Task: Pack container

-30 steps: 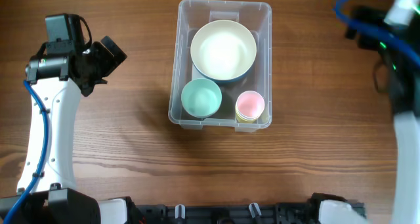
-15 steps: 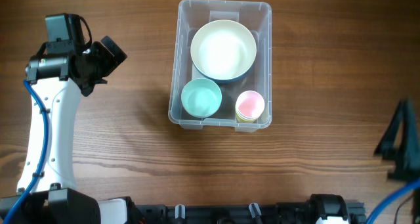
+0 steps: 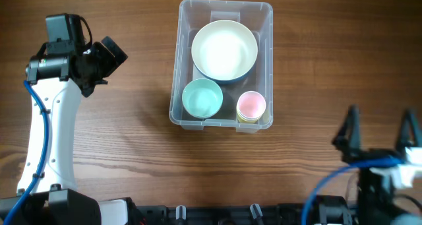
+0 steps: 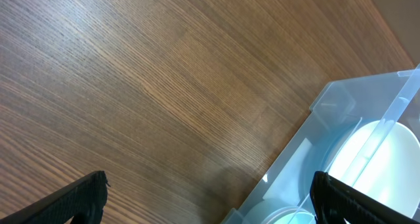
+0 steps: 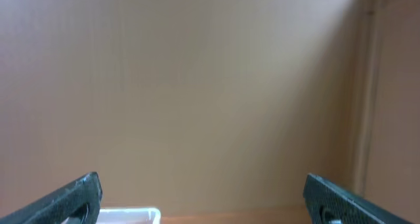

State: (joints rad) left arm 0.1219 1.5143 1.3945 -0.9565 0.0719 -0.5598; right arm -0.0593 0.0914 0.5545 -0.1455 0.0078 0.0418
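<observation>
**A:** Tools first.

**B:** Left tool: fingers spread wide, nothing between them. It hangs over the bare desk and faces right. Right tool: also spread and empty, at the near right edge. Its wrist camera sees mostly a plain wall, with the container's rim and a strip of desk at the bottom.

**A:** And the container?

**B:** The container sits at the centre of the desk, towards the far side. It is well apart from both tools. Inside are a big white bowl at the far end, a green bowl near left and a pink cup near right. The cup seems to be nested in a yellow one.

**A:** Status?

**B:** Every dish in view is already inside, so packing looks done or close to it.

**A:** Risks?

**B:** The left tool points at the container's left wall. A careless sweep to the right could shove the light bin and rattle the dishes. The stacked cup looks the likeliest to tip. The right tool has only a thin strip of the desk in view, so a reach from there would start almost blind. Its blue cable loops low and might snag.
</observation>
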